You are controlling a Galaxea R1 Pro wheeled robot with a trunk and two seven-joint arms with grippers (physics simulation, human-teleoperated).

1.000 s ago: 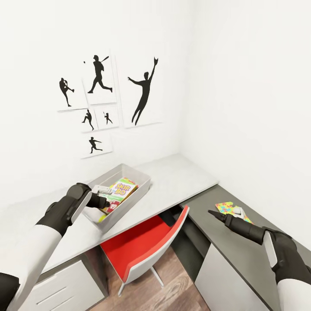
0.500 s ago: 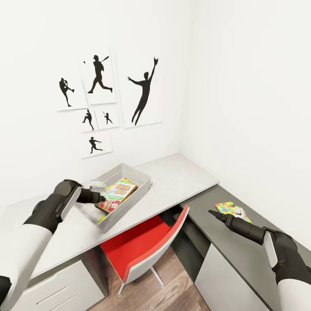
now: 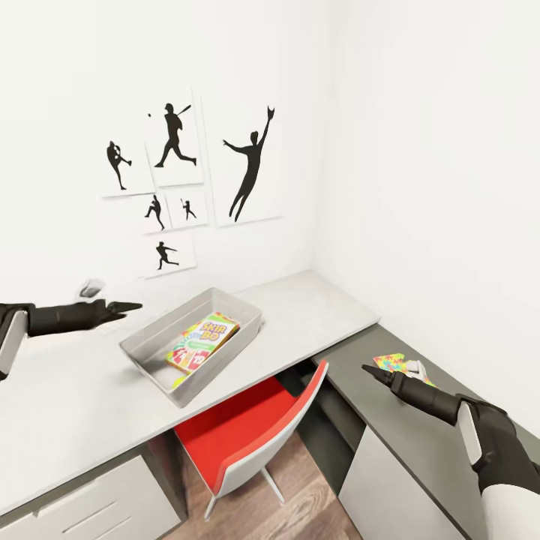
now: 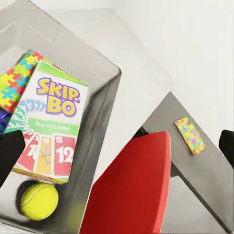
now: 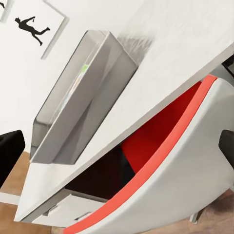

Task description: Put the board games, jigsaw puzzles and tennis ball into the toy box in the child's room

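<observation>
Now left pincer (image 3: 124, 307) spread and empty beside toy box (image 3: 225, 356), right pincer (image 3: 373, 372) seemingly spread near jigsaw puzzle (image 3: 395, 364).

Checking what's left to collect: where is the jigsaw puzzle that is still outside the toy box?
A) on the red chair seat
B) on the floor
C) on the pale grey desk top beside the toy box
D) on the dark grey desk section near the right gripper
D: the loose jigsaw puzzle lies flat on the dark grey desk section, just beyond the right gripper; the toy box stands on the pale top.
</observation>
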